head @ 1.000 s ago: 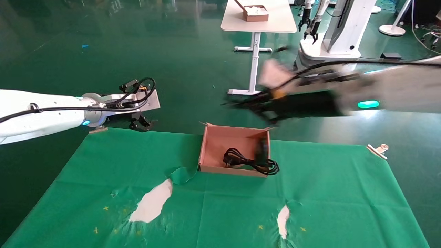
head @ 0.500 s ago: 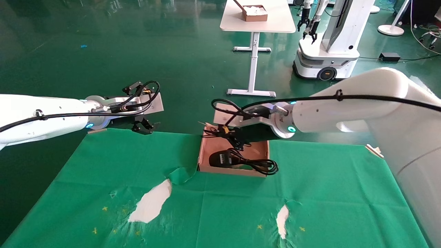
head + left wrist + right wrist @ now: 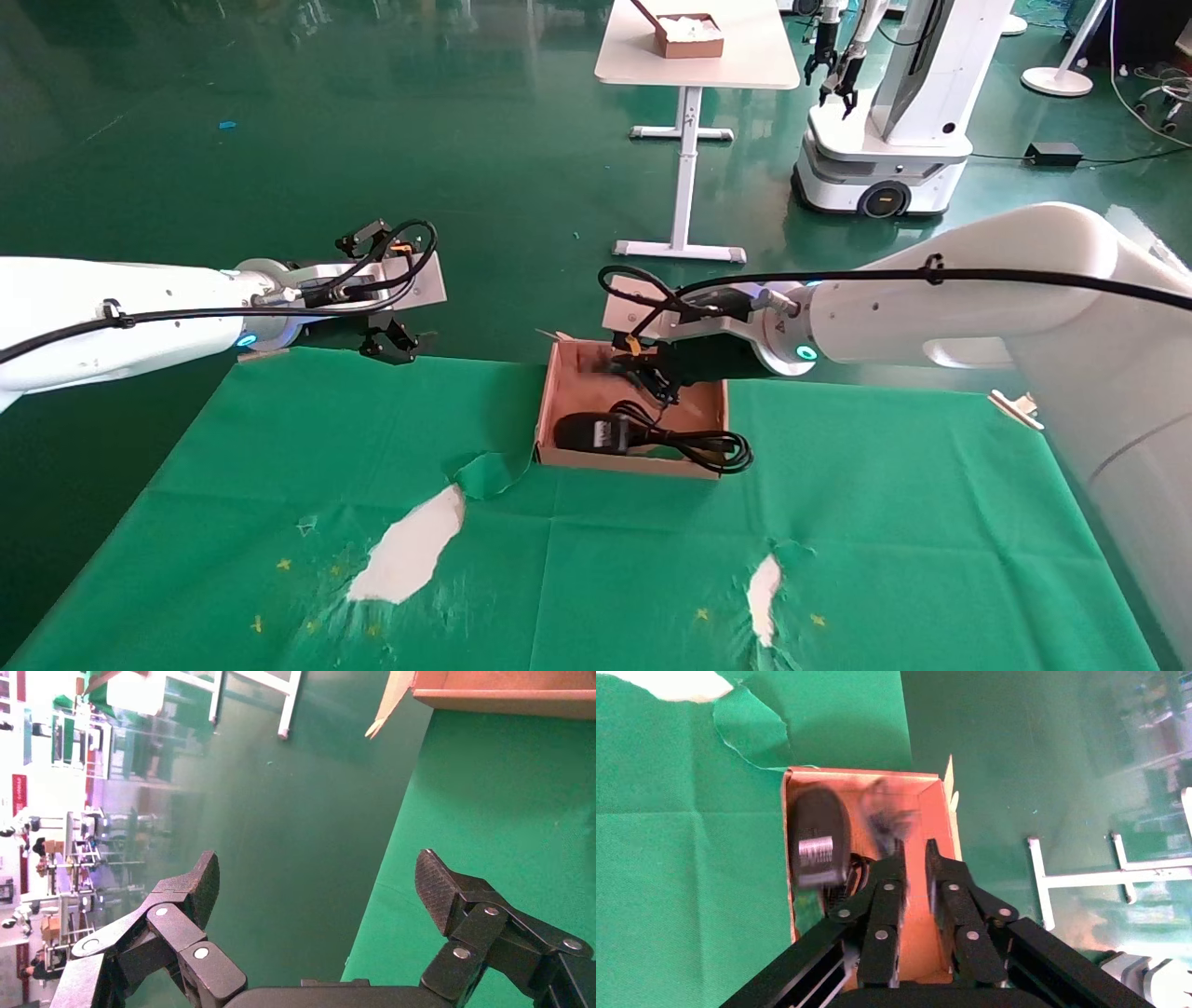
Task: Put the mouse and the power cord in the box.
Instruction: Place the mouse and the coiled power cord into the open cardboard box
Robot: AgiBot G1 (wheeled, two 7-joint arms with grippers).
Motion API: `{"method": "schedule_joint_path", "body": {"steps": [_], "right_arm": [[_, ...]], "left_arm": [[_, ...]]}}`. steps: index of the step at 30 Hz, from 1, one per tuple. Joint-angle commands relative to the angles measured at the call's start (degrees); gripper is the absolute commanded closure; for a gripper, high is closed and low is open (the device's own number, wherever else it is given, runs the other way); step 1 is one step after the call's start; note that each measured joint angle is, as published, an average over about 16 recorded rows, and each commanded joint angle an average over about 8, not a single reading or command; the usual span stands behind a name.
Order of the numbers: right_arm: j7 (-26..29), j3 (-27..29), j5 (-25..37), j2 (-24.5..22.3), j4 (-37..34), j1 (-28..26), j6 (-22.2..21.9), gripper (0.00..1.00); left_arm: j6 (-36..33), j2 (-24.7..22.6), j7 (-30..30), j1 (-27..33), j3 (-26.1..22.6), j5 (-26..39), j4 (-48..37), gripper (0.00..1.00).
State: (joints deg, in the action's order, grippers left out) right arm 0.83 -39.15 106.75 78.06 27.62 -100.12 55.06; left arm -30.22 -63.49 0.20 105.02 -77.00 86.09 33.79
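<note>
Right wrist view: right hand (image 3: 914, 855) nearly closed on thin cable above box (image 3: 935, 952).

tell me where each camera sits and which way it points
Head view: on the robot's head, looking forward and down at the green-clothed table; both arms show, left gripper at the far left edge, right gripper over the box.
Left wrist view: on the left wrist, looking past its open jaws at cloth edge and floor.
Right wrist view: on the right wrist, looking down into the box at the mouse; its jaws nearly closed, empty.
Shared: the box appears in all three; the mouse in head and right wrist.
</note>
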Motion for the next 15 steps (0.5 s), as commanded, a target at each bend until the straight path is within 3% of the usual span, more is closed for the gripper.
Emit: {"method": "schedule_joint_path", "body": {"steps": [1,15], "right_arm": [[0.06,0.03,0.00,-0.12,0.21,-0.01,0.23,0.00],[0.52,0.95,-2.15,-1.92,2.41,1.29,1.96,0.00]], "left_arm": [[0.00,-0.04,0.04,-0.01,0.02,-0.01,-0.05,0.00],[0.00,-0.11,0.17,-0.05,0.08,-0.09,-0.20,0.00]]}}
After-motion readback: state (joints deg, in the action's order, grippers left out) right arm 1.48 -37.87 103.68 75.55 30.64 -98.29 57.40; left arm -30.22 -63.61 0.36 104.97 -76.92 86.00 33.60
